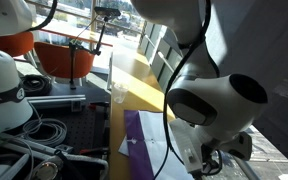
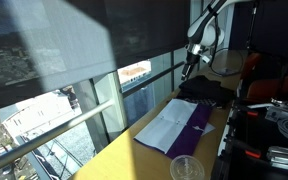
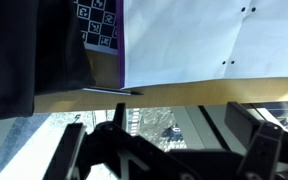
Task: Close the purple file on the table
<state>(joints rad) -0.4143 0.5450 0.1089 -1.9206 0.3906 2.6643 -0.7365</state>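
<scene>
File (image 2: 196,122): thin, flat, rectangular, lying open on the table (image 1: 134,80). One half is plain matte purple cover and the other is white sheets (image 2: 166,130). In the wrist view the sheets (image 3: 214,40) look smooth, with small punched holes along the middle crease, and a narrow purple strip (image 3: 108,68) shows beside them. A checkered board lies partly under the dark flat thing beside the purple.

Table: long and narrow, with a light yellowish wood top and a straight edge running along the window.

Gripper (image 3: 164,150): the black fingers (image 3: 69,155) stand wide apart with nothing between them. In an exterior view it (image 2: 188,70) hangs above the far end of the table, clear of the file. In the wrist view its fingers frame the strip just past the table edge.

Cup (image 2: 187,168): small, clear and round, standing upright on the table apart from the file, also seen at (image 1: 119,95).

Dark flat thing (image 2: 206,90): lies on the table touching or overlapping the file's far end (cloth or board, can't tell), and fills the side of the wrist view (image 3: 24,60).

Open room: bare wood between file and cup.
</scene>
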